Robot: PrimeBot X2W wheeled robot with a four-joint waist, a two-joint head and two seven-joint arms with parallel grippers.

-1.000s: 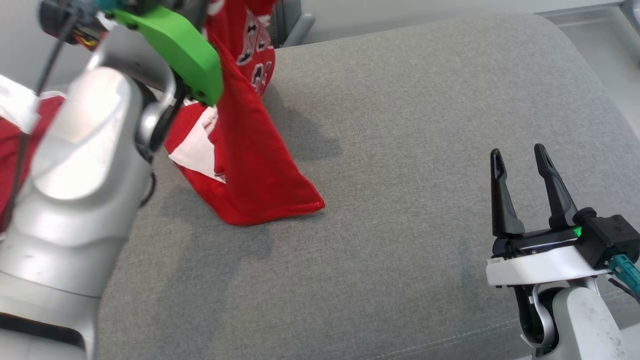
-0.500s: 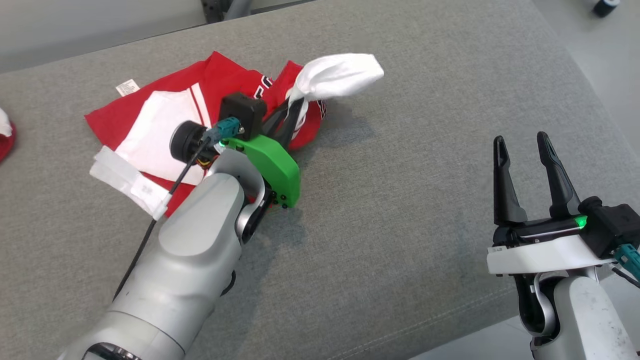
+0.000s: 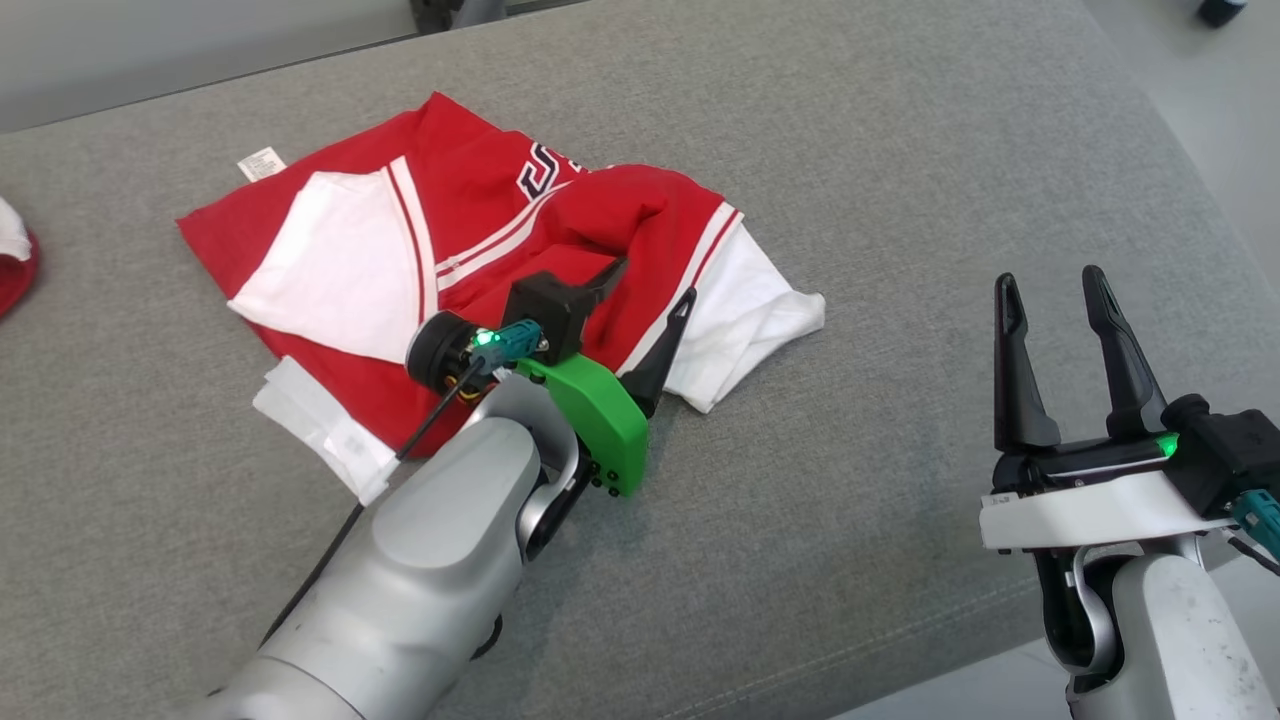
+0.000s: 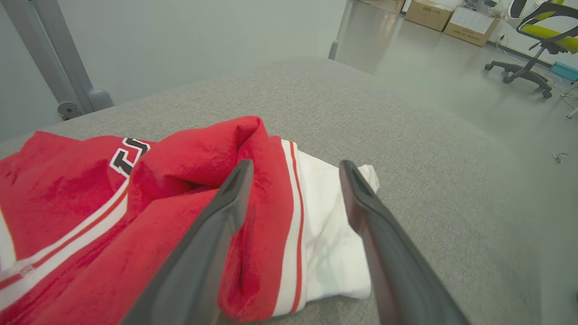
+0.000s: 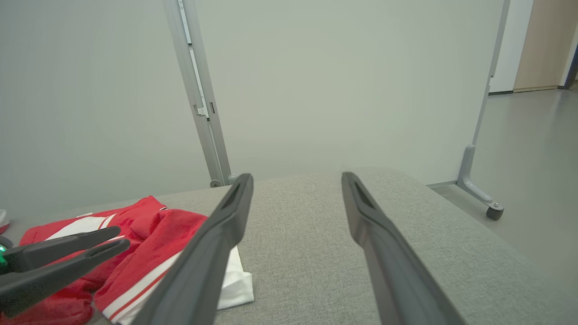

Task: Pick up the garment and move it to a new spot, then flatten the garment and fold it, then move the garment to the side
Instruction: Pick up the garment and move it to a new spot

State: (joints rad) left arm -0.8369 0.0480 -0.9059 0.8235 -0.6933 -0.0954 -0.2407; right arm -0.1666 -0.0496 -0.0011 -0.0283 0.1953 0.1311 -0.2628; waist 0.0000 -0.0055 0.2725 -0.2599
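The garment looked soft and limp; the left gripper hung spread, empty, over its bunched sleeve, a likely pinch point; the right gripper gaped idle

The garment is lying as soft cloth, its red nap looking plush and matt, its white panels smoother. The cushion is showing a coarse, matt grey weave. At the garment's 6 o'clock, the left gripper is showing matt dark plastic fingers, a smooth green plastic bracket and a satin silver arm shell.
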